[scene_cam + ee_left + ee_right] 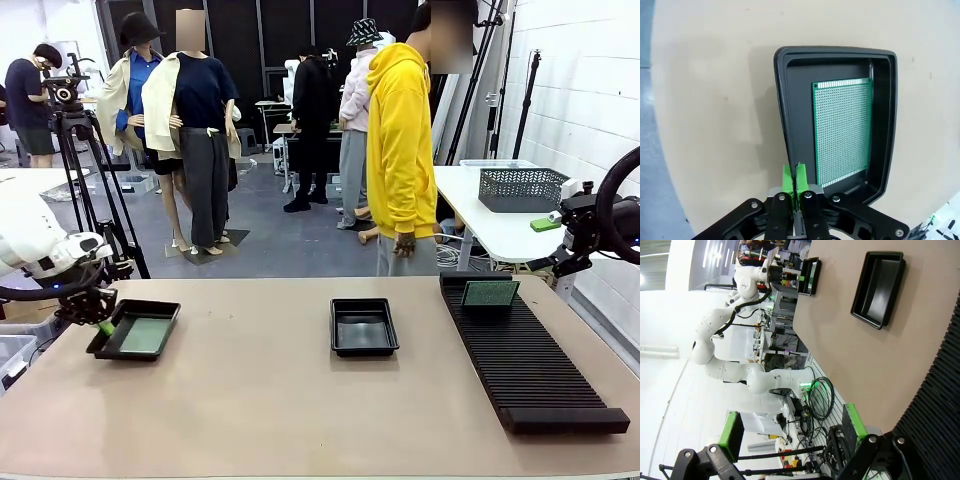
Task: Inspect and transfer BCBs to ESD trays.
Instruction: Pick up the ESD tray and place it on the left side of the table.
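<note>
BCB 1 (842, 132) lies flat inside the left tray (782, 100), well to the robot's left of the mid tray (364, 351). It sits close to one long wall w/ bare black floor along the other, and it looks settled, so I'd judge that transfer done. Mid tray is empty, prob. waiting for the 2nd board. BCB 2 (490, 293) stands tilted at the far end of the slotted rack (535, 375), right of the mid tray and a bit farther back; propped like that, its face can be checked and an edge is free to pinch. Left tool (794, 174) hangs over the left tray's outer rim near a corner, pads pressed together, the rim pinched btwn them. Right tool (792, 430) is out past the rack, far right of the mid tray, pads spread wide and empty, facing across the worktop (260, 410), which would suit a reach for BCB 2. Worktop is plain matte tan. Behind the mid tray a person (400, 150) in a yellow hoodie stands at the far edge, arms down. Right-back of it a white side table (470, 215) carries a grey mesh basket (520, 188). Room: grey floor, white walls, a tripod (75, 140) far left-back.
</note>
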Available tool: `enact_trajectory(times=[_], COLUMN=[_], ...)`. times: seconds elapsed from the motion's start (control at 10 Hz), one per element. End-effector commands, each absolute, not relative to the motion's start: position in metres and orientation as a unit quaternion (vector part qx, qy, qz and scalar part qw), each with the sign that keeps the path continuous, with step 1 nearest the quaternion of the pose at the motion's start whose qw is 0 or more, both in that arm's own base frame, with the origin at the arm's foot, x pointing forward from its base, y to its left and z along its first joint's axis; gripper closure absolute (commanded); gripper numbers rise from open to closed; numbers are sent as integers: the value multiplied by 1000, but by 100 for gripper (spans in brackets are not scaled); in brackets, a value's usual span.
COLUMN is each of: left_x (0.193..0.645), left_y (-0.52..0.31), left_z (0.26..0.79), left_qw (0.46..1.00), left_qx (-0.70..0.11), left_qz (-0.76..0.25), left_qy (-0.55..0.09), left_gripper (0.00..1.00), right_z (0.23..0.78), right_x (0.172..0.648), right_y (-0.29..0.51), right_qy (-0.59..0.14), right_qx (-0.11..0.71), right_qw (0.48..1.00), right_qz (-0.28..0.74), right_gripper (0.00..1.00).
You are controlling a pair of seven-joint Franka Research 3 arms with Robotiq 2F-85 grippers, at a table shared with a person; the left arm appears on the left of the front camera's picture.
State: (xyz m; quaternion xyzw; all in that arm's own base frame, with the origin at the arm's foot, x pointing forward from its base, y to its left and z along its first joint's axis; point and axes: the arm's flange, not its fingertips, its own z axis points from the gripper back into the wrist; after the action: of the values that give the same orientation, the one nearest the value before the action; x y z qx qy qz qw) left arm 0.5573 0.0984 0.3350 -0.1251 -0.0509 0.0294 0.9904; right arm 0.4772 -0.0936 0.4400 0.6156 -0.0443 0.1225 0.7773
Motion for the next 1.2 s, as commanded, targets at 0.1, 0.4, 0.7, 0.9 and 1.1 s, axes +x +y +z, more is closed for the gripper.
enact_trajectory(times=[0.1, 0.4, 0.7, 0.9, 1.1], left_x=[550, 545, 547, 547, 544], left_y=[123, 129, 130, 131, 131], left_z=[334, 331, 334, 336, 345], left_qw=[993, 993, 992, 993, 993], left_qx=[-109, -111, -107, -104, -102], left_qz=[21, -11, -9, 6, 22], left_qy=[-47, -47, -58, -62, -59], left_gripper=[100, 100, 89, 50, 11], right_z=[439, 439, 439, 439, 439], right_x=[472, 472, 472, 472, 472], right_y=[-90, -90, -90, -90, -90], right_qy=[-44, -44, -44, -44, -44], right_qx=[609, 609, 609, 609, 609], right_qw=[783, 783, 783, 783, 783], right_qz=[116, 116, 116, 116, 116], right_gripper=[0, 0, 0, 0, 0])
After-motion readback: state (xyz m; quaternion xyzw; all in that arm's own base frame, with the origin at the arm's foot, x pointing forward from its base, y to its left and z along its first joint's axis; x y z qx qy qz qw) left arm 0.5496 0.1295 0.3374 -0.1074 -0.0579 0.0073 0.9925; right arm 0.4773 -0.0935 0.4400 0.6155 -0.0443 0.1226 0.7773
